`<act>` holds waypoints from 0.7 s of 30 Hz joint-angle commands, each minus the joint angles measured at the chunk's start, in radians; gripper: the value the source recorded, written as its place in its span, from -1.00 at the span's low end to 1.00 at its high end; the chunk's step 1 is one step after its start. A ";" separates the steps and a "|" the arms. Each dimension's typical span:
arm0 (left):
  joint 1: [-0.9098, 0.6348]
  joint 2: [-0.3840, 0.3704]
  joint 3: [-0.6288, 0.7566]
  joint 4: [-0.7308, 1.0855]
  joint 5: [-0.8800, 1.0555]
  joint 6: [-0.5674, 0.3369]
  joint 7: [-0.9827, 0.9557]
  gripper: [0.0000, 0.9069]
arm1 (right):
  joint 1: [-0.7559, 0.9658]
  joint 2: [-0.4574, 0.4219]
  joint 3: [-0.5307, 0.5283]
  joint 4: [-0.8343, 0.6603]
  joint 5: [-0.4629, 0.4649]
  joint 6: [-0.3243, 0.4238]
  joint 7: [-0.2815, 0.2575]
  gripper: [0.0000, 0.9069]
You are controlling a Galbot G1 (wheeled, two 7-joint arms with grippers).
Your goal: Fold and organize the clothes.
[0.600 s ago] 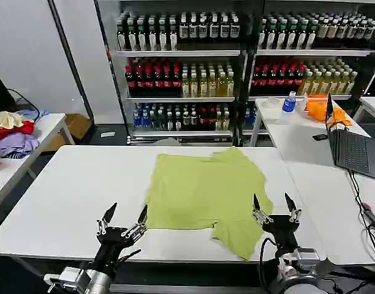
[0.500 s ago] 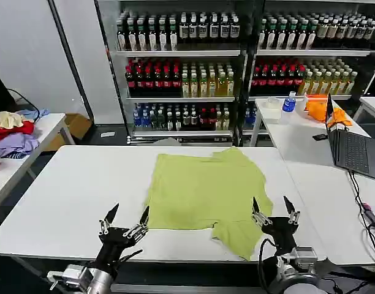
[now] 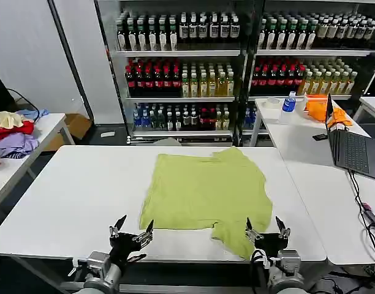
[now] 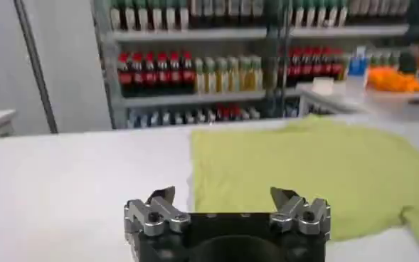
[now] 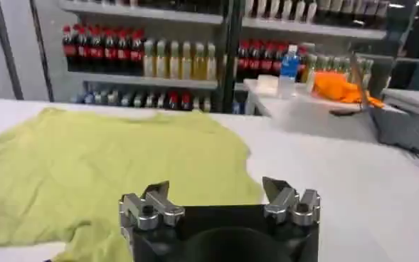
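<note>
Fingers (image 3: pixel 121 221) spread on both grippers, lime T-shirt (image 3: pixel 203 190) just beyond, untouched

**Count of what is on view**

One lime T-shirt (image 3: pixel 206 196) lies on one white table (image 3: pixel 77 196). Two grippers hang at its near edge — the left gripper (image 3: pixel 132 228) and the right gripper (image 3: pixel 265 229), each with two fingers spread apart.

Further tables number three — one on the robot's left (image 3: pixel 16 162), carrying one heap of garments (image 3: pixel 11 131); one on the right with one laptop (image 3: pixel 350 147); one at the far right edge (image 3: pixel 374 107).

One blue-capped bottle (image 3: pixel 289 101), one orange cloth (image 3: pixel 319 109) and one black phone-like item (image 3: pixel 320 137) sit on the right-hand table. Two shelving units (image 3: pixel 181 53) hold bottles in rows too many to count.
</note>
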 commanded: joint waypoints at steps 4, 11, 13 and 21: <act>-0.111 0.013 0.051 0.093 -0.043 0.067 -0.034 1.00 | -0.044 0.019 -0.029 -0.025 -0.033 -0.029 0.006 1.00; -0.145 0.016 0.071 0.125 -0.072 0.061 -0.033 1.00 | -0.036 0.040 -0.045 -0.053 -0.042 -0.029 0.009 1.00; -0.159 0.012 0.074 0.139 -0.072 0.061 -0.040 1.00 | -0.037 0.047 -0.051 -0.060 -0.044 -0.029 0.011 1.00; -0.182 0.010 0.080 0.169 -0.082 0.060 -0.054 0.60 | -0.044 0.059 -0.062 -0.061 -0.037 -0.029 0.020 1.00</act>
